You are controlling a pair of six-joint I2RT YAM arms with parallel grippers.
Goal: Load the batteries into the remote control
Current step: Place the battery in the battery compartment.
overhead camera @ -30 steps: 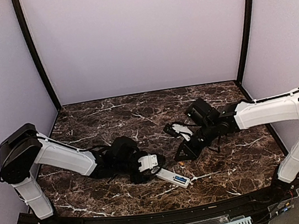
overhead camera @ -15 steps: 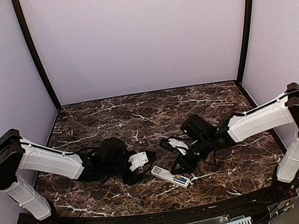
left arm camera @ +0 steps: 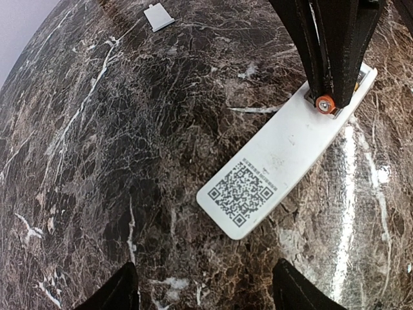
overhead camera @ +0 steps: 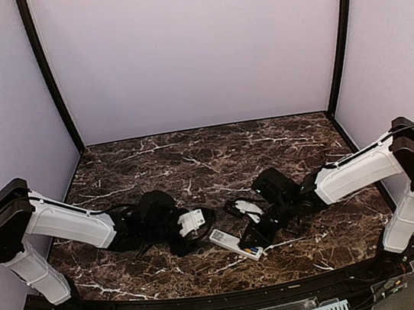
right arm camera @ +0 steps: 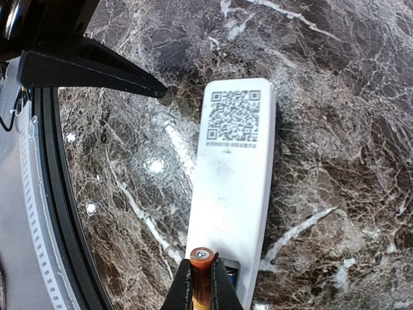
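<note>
Your right arm (overhead camera: 348,174) has dropped and slid in over the bay end of the remote (right arm camera: 235,168), while the left arm (overhead camera: 78,223) has backed off only slightly; the remote lies sticker-up on the tabletop (overhead camera: 192,157), near its front edge. The right jaws are clenched on the orange battery (right arm camera: 201,258), its tip at the open bay beside what looks like the blue battery (right arm camera: 233,278); the left jaws hang released, just short of the remote. Nothing braces the remote, so a push along it would likely skid it; a tilted battery could jam on the bay lip or squirt from the jaws.
</note>
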